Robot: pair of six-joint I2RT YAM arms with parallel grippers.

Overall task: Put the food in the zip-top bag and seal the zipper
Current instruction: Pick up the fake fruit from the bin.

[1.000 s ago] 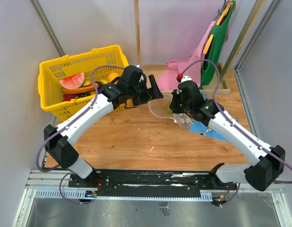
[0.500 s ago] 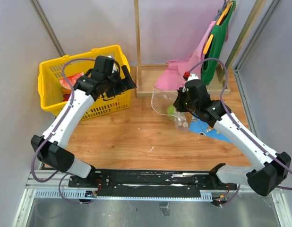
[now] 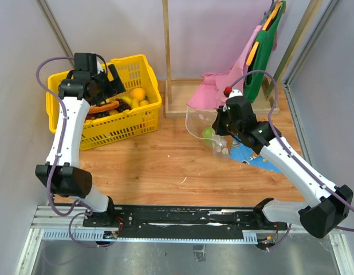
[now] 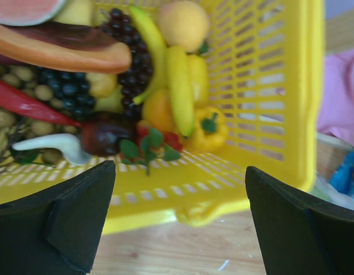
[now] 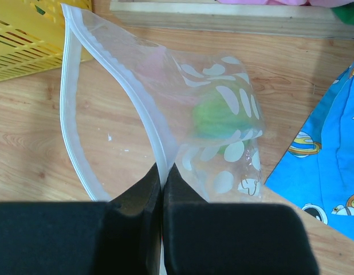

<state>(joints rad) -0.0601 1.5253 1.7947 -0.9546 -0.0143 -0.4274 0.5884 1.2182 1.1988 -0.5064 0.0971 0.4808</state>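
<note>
Wooden tabletop [image 3: 165,166] carries a yellow basket [image 3: 137,123] at its far left. Since a second ago the left gripper [image 4: 180,169] has swung away from the zip-top bag [image 5: 165,74]. It now hangs over the basket, jaws spread wide and empty, above the banana [image 4: 178,86] and the yellow-orange pepper [image 4: 208,129]. The right gripper [image 5: 162,169] stays pinched tight on the bag's mouth edge and has lifted it slightly, so the zipper [image 5: 66,97] gapes apart. The green round one [image 5: 214,117] lies inside the bag, beside a blue cloth [image 5: 320,143].
</note>
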